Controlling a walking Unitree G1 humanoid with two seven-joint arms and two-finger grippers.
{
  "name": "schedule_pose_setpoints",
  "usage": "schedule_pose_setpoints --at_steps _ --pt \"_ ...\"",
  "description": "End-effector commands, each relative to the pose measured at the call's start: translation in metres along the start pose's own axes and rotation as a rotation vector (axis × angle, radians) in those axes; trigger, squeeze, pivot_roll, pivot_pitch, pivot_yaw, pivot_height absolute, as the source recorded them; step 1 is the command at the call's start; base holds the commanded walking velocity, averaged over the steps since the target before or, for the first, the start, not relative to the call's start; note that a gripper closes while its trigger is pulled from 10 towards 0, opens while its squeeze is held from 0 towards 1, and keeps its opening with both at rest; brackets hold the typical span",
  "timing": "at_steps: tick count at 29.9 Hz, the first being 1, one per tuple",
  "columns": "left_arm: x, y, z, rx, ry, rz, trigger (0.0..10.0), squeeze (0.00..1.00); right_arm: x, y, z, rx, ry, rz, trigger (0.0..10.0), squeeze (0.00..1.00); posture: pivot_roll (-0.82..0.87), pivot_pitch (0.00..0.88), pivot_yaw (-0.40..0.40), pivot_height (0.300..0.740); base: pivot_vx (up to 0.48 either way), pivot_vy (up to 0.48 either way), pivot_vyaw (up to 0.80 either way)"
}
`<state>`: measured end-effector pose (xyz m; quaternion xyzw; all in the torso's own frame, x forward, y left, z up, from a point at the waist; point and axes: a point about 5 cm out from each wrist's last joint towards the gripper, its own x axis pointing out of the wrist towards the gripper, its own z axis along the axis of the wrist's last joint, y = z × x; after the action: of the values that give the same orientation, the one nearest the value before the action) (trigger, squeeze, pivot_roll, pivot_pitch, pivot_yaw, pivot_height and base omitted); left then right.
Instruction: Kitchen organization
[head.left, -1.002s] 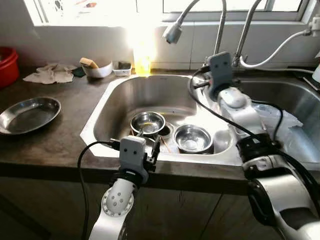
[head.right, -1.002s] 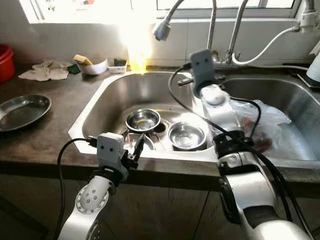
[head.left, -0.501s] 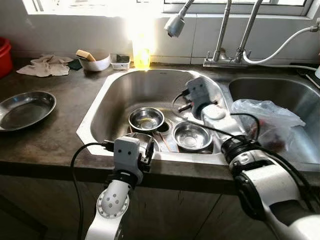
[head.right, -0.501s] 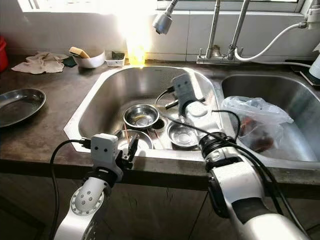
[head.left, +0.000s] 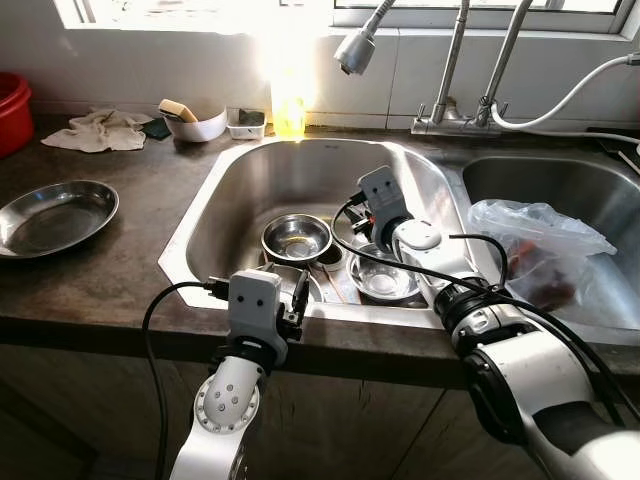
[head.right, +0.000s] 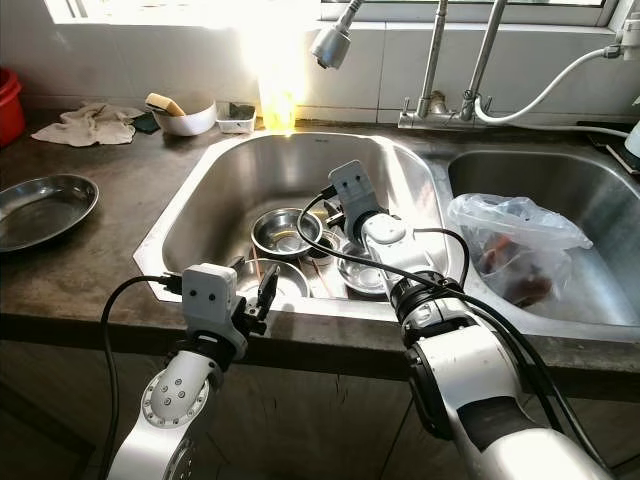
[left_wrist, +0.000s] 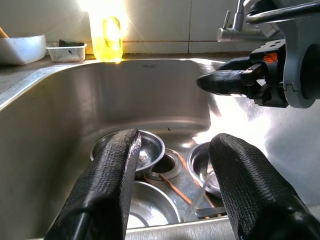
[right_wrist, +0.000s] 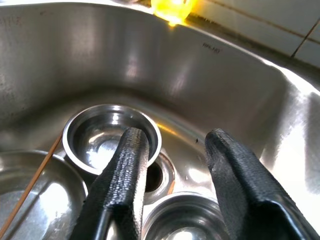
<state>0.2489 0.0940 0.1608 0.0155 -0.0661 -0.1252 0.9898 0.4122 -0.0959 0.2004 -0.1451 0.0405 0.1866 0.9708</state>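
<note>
Three steel bowls lie in the left sink basin (head.left: 240, 190): one at the back (head.left: 296, 238), one to its right (head.left: 385, 280), and one near the front rim (left_wrist: 145, 207), partly hidden by my left arm. A thin brown stick (left_wrist: 176, 186) lies between them by the drain. My right gripper (right_wrist: 177, 137) hangs at about the height of the basin's rim, open and holding nothing, over the drain between the back bowl (right_wrist: 107, 135) and the right bowl. My left gripper (left_wrist: 175, 140) hovers open at the sink's front rim, pointing into the basin.
A steel plate (head.left: 55, 215), a red tub (head.left: 12, 115), a cloth (head.left: 100, 130), a white bowl with a sponge (head.left: 195, 125) and a yellow bottle (head.left: 290, 110) are on the dark counter. A sprayer head (head.left: 355, 50) hangs over the basin. A plastic bag (head.left: 535, 245) fills the right basin.
My right gripper has come down from by the taps to rim height over the left basin, well above the bowls. The left arm has barely moved. The head camera has shifted slightly.
</note>
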Motion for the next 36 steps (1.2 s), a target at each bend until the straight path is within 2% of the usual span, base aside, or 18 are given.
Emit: schedule_pose_setpoints --at_steps 1,2,3,4,6,8,10,13,17,23,24,28,31,36 --pt "0.002 -0.001 -0.001 0.004 0.003 -0.004 10.0 0.0 -0.002 -0.004 -0.002 -0.004 -0.011 -0.013 10.0 1.0 0.11 0.071 -0.028 0.74 0.0 0.0 0.0" --pt "0.002 -0.001 0.0 0.004 0.001 -0.004 10.0 0.0 -0.002 -0.005 -0.002 -0.001 -0.02 -0.016 10.0 0.68 0.11 0.071 -0.028 0.74 0.0 0.0 0.0" --pt "0.003 -0.001 0.0 0.003 0.0 -0.004 10.0 0.0 -0.003 -0.006 0.0 0.003 -0.037 -0.026 10.0 0.15 0.11 0.068 -0.028 0.74 0.0 0.0 0.0" --pt "0.003 -0.001 0.0 0.004 -0.002 -0.004 10.0 0.0 -0.003 -0.007 0.002 0.012 -0.055 -0.031 10.0 0.0 0.11 0.067 -0.028 0.74 0.0 0.0 0.0" --pt "0.004 0.0 0.001 0.004 -0.005 -0.003 10.0 0.0 -0.008 -0.009 0.01 0.061 -0.137 -0.049 10.0 0.0 0.11 0.061 -0.024 0.74 0.0 0.0 0.0" --pt "0.005 0.0 0.001 0.004 -0.007 -0.003 10.0 0.0 -0.009 -0.009 0.012 0.081 -0.162 -0.054 10.0 0.0 0.11 0.061 -0.024 0.74 0.0 0.0 0.0" --pt "0.006 0.0 0.001 0.005 -0.009 -0.004 10.0 0.0 -0.021 -0.01 0.022 0.102 -0.277 -0.086 10.0 0.0 0.11 0.052 -0.018 0.74 0.0 0.0 0.0" --pt "0.008 -0.001 0.001 0.004 -0.013 -0.008 10.0 0.0 -0.037 -0.01 0.025 0.114 -0.354 -0.124 10.0 0.0 0.1 0.046 -0.014 0.74 0.0 0.0 0.0" --pt "0.009 -0.001 0.0 -0.003 -0.011 -0.013 10.0 0.0 -0.067 -0.005 0.022 0.158 -0.428 -0.154 10.0 0.0 0.08 0.042 -0.003 0.74 0.0 0.0 0.0" --pt "0.009 -0.005 -0.004 -0.014 0.003 -0.048 10.0 0.0 -0.104 0.013 0.0 0.157 -0.402 -0.177 10.0 0.0 0.06 0.038 0.016 0.74 0.0 0.0 0.0" --pt "0.009 -0.005 -0.004 -0.014 0.003 -0.048 10.0 0.0 -0.104 0.013 0.0 0.157 -0.402 -0.177 10.0 0.0 0.06 0.038 0.016 0.74 0.0 0.0 0.0" --pt "0.008 -0.01 -0.005 -0.026 0.007 -0.089 10.0 0.0 -0.128 0.017 -0.01 0.182 -0.364 -0.229 10.0 0.0 0.05 0.031 0.024 0.74 0.0 0.0 0.0" --pt "0.007 -0.011 -0.006 -0.027 0.01 -0.103 10.0 0.0 -0.134 0.018 -0.012 0.182 -0.344 -0.245 10.0 0.0 0.05 0.029 0.029 0.74 0.0 0.0 0.0" --pt "0.009 -0.011 -0.007 -0.026 0.01 -0.106 10.0 0.0 -0.132 0.02 -0.011 0.188 -0.332 -0.259 10.0 0.0 0.06 0.028 0.026 0.74 0.0 0.0 0.64"
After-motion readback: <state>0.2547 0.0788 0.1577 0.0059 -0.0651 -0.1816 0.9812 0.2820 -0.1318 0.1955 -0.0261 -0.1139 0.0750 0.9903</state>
